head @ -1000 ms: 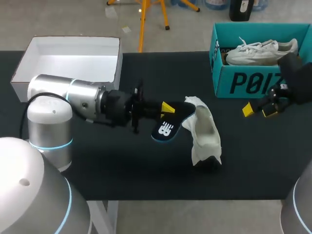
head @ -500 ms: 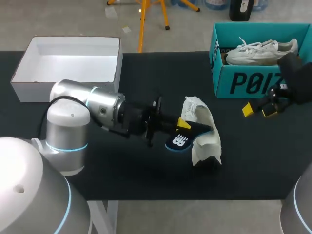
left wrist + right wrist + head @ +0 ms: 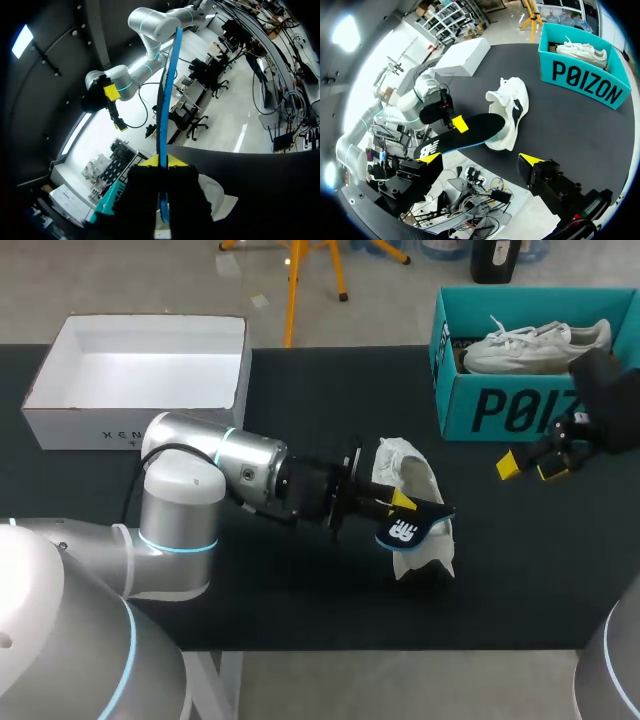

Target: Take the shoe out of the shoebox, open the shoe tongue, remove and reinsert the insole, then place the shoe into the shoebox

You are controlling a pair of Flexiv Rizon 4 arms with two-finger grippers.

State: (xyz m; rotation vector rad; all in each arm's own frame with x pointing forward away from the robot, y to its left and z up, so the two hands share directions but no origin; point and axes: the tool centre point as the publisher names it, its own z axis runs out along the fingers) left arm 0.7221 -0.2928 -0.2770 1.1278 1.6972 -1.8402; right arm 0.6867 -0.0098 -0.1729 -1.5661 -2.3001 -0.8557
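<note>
While the left hand [image 3: 400,502] is clamped on the insole [image 3: 405,531], one yellow-tipped finger on each face, the dark, blue-edged insole hangs just above the black counter [image 3: 300,400] near its middle, right against the white shoe [image 3: 420,480]. Its long axis runs left to right on a slant. The rounded end with the white logo sits nearer and to the left, and the other end points right, at the shoe.

Seen from the right wrist, the insole [image 3: 470,131] shows its whole length, and its leading end overlaps the shoe's dark opening. Whether it is inside I cannot tell. Seen from the left wrist it is edge-on, a thin blue line running out from between the fingers, with a bit of the shoe [image 3: 220,192] showing beside them.

The shoe stands upright, its long axis running far to near. The insole covers part of its near end in the head view, and I cannot tell heel from toe.

The right hand [image 3: 530,465] hangs at the right, just near of the teal shoebox [image 3: 500,405], its fingers wide apart with nothing between them. Its arm is cut off at the edge. A second shoe [image 3: 535,345] lies lengthwise left to right in the shoebox. An open white box [image 3: 140,370] sits at the far left.
</note>
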